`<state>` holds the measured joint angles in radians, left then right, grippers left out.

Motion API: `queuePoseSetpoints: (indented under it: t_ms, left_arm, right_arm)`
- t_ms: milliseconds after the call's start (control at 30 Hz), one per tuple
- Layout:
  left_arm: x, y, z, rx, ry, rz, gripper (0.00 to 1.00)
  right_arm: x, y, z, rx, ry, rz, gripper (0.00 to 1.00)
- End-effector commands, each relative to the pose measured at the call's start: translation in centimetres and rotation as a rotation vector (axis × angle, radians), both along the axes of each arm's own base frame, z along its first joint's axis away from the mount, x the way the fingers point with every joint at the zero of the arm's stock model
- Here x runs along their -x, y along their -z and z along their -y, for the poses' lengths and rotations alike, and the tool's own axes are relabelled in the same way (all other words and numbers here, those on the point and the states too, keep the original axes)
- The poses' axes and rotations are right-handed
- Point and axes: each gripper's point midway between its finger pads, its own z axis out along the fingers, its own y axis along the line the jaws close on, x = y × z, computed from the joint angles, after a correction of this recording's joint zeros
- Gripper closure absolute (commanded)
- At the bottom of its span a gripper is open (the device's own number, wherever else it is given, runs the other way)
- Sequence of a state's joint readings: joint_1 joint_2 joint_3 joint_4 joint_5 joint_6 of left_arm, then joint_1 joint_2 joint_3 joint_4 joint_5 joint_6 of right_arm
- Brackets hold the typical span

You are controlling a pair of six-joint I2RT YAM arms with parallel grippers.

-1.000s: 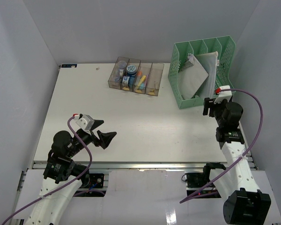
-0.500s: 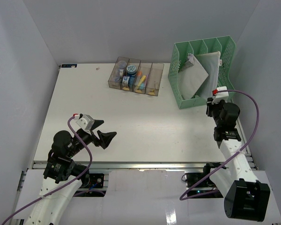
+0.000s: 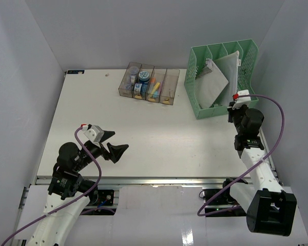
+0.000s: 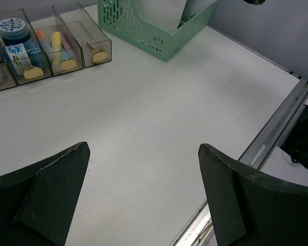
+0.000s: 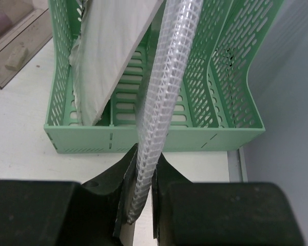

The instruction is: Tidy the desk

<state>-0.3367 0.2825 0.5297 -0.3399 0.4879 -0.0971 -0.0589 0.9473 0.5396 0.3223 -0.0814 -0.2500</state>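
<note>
Right wrist view: the right gripper (image 5: 142,171) has its dark fingers pressed onto the near edge of a clear mesh pouch (image 5: 167,77), pinching it. The pouch's lowest part is hidden between the fingers, and its top is cut off at the upper edge of the frame. It stands on edge in a slot of the green file rack (image 5: 231,77), beside a grey flat pouch (image 5: 108,56) that leans right and is also cropped at the top.

From the top external view, the jaws of that gripper cannot be made out under the wrist. The desk (image 3: 143,128) fills the middle of the frame, with the rack at its upper right and a row of clear bins (image 3: 149,83) at upper centre.

Over the lower left of the desk, the left gripper (image 4: 143,148) hangs spread wide with nothing between its fingers. Its wrist view cuts off the bins at the left edge.
</note>
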Motion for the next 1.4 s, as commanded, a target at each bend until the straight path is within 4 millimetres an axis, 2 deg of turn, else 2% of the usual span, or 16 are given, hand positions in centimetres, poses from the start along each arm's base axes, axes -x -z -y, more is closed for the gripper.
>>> queuePoseSetpoints:
  t_ms: [0, 567, 733, 967, 1067, 1100, 1133, 1267, 1367]
  left_arm:
    - [0.3, 0.1, 0.4, 0.002, 0.027, 0.009, 0.02]
    - [0.4, 0.1, 0.5, -0.001, 0.042, 0.01, 0.02]
    - [0.4, 0.1, 0.6, 0.001, 0.046, 0.012, 0.02]
    - [0.3, 0.3, 0.6, 0.0, 0.044, 0.007, 0.02]
    - [0.3, 0.3, 0.6, -0.001, 0.044, 0.006, 0.02]
    - [0.3, 0.2, 0.6, 0.0, 0.044, 0.007, 0.02]
    - [0.3, 0.2, 0.6, 0.0, 0.044, 0.008, 0.02]
    - [0.4, 0.2, 0.7, -0.001, 0.051, 0.008, 0.02]
    - [0.4, 0.2, 0.6, -0.001, 0.05, 0.008, 0.02]
  right_arm:
    - [-1.6, -7.0, 0.6, 0.04, 0.018, 0.19, 0.84]
    - [-2.7, -12.4, 0.9, 0.02, 0.038, 0.294, 0.88]
    - [-3.2, -13.3, 0.9, 0.008, 0.04, 0.311, 0.88]
    - [-4.1, -13.2, 0.8, -0.008, 0.034, 0.323, 0.87]
    - [-4.5, -12.6, 0.9, -0.01, 0.036, 0.322, 0.8]
    - [-4.6, -12.4, 0.9, -0.009, 0.034, 0.323, 0.7]
    - [-4.7, -12.2, 0.8, -0.007, 0.031, 0.324, 0.54]
    - [-4.7, -11.6, 0.6, 0.006, 0.016, 0.322, 0.25]
    - [-4.5, -11.8, 1.0, 0.011, 0.039, 0.316, 0.12]
